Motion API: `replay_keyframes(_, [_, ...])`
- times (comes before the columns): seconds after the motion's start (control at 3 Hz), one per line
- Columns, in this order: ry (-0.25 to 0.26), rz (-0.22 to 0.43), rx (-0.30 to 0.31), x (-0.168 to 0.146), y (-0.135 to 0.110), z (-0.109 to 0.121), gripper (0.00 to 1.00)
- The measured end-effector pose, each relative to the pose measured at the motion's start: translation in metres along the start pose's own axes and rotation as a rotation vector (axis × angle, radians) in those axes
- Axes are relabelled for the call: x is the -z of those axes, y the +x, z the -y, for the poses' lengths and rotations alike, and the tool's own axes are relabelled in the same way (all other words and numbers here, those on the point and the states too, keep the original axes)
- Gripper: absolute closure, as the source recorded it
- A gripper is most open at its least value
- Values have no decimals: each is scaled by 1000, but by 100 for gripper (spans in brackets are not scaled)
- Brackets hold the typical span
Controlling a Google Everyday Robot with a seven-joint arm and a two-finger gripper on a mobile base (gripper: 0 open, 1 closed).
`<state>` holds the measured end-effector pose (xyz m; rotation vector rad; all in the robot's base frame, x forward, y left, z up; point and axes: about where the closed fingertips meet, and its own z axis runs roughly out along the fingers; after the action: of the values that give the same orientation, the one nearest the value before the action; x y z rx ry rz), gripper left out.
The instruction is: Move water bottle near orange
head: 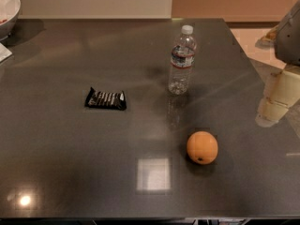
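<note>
The water bottle (181,60) stands upright on the dark grey table (70,149), right of centre toward the back. It is clear, with a white cap and a blue-and-red label band. The orange (202,147) lies nearer the front, below and slightly right of the bottle, with a clear gap between them. My gripper (275,100) hangs over the table's right side, well to the right of the bottle and apart from both things. It holds nothing that I can see.
A black snack wrapper (106,99) lies left of centre. A white bowl (7,8) stands at the back left corner, with a white item's edge (3,53) below it. The table's right edge runs diagonally past the gripper.
</note>
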<state>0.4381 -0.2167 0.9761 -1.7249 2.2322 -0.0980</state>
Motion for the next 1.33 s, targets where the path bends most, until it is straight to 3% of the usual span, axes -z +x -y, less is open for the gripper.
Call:
replay_keyframes(0.67, [5,17,-9,-1,-2,6,0])
replay_keyframes(1.33, [20,136,-26,-27,-25,52,0])
